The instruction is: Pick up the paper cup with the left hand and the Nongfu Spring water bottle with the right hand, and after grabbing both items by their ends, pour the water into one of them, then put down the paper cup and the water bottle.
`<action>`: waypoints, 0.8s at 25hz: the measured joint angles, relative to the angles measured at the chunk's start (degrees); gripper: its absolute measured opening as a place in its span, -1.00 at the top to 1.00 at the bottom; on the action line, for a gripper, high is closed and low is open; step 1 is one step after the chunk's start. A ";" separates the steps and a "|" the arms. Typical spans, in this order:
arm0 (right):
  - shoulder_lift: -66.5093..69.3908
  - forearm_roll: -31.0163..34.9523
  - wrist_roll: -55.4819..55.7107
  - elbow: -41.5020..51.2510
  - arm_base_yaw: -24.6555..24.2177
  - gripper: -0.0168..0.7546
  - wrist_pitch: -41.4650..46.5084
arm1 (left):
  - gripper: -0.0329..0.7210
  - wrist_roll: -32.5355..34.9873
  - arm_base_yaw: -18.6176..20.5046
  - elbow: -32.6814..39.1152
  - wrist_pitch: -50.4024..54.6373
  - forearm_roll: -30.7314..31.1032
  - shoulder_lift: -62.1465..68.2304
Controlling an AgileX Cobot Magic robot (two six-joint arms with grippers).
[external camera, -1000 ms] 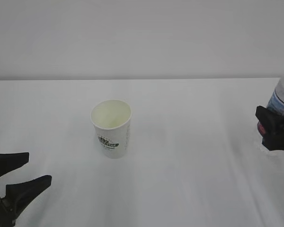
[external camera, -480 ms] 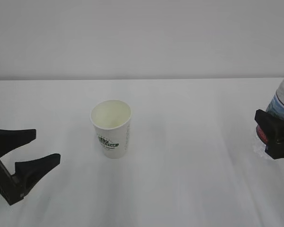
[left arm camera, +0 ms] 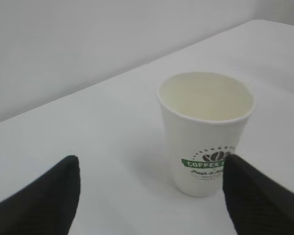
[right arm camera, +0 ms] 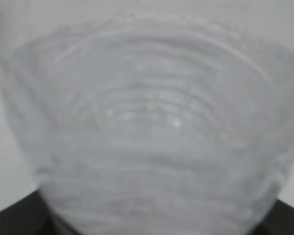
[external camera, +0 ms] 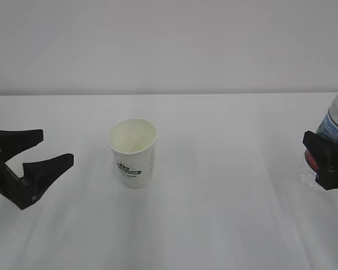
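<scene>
We find small white tapered paper cup [external camera: 132,153] upright mid-table, ungrasped. Black left hand [external camera: 40,151] left of cup, apart, jaws spread. Black right hand [external camera: 322,156] clamps clear plastic water bottle [external camera: 336,121] far right. Cup pickup, pouring, set-down outstanding.

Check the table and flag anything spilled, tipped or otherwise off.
Nothing stands out. The paper cup stands upright and undented on the white table, with no puddle around it. The left hand is open beside it, not touching. The Nongfu Spring water bottle sits upright in the right hand at the frame's right edge.
</scene>
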 joint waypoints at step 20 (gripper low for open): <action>0.00 -0.26 0.00 0.00 0.00 -0.33 0.00 | -0.68 -18.26 4.96 -23.85 7.22 26.76 17.66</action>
